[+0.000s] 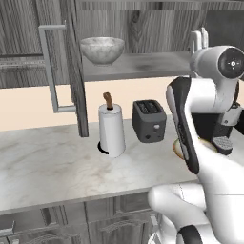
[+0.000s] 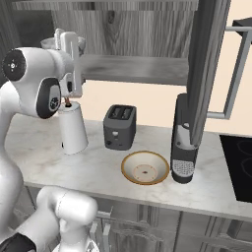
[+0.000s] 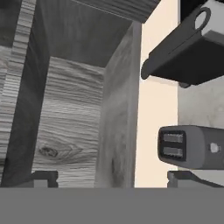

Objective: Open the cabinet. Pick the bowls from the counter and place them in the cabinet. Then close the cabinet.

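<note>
The cabinet [image 1: 143,64] stands open, both doors swung out. The speckled grey-white bowl [image 1: 102,49] sits on its shelf at the left. The tan bowl [image 2: 145,168] with the brown rim rests on the counter [image 2: 98,167], between the toaster and a dark appliance; in the left base view the arm hides most of it [image 1: 178,148]. My gripper [image 2: 66,37] is raised in front of the shelf [image 2: 133,69], to the right of the speckled bowl [image 2: 49,44]. It is open and empty [image 3: 111,179], with both fingertips [image 3: 43,177] far apart. It also appears at the shelf's right end [image 1: 198,40].
A paper towel roll [image 1: 112,128] and a dark toaster [image 1: 149,120] stand on the counter [image 1: 47,167] under the cabinet. A tall dark appliance [image 2: 184,142] stands beside the open right door [image 2: 209,64]. The left door's handle [image 1: 47,66] sticks out. A black cooktop [image 2: 238,162] lies far right.
</note>
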Motion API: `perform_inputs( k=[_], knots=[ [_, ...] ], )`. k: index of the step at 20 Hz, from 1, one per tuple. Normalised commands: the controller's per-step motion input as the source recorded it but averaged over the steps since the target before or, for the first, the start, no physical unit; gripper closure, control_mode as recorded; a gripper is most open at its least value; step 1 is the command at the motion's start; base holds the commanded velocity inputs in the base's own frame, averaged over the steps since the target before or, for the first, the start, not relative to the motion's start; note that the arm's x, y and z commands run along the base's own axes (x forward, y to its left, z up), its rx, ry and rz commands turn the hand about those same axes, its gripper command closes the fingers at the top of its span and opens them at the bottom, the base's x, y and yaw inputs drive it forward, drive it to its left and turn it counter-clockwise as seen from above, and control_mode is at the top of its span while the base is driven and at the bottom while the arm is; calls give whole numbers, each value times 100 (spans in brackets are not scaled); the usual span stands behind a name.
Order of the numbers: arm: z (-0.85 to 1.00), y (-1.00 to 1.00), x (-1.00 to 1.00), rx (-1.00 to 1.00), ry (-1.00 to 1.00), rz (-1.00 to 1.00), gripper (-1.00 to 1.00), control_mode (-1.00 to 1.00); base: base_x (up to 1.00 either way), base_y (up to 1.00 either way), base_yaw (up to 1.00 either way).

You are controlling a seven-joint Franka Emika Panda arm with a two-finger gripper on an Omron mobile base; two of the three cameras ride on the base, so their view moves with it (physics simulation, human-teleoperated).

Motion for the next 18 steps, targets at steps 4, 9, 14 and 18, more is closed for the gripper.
perform_inputs(
  k=[4, 9, 14, 18],
  knots=[
    [-20, -13, -93, 1, 19, -26, -100, -100, 0, 0, 0],
    [-44, 0, -88, 9, 6, -31, -100, -100, 0, 0, 0],
    [-60, 0, -64, 12, 5, -31, -100, -100, 0, 0, 0],
    [-57, -1, -22, 14, 0, -18, -100, -100, 0, 0, 0]
  ],
)
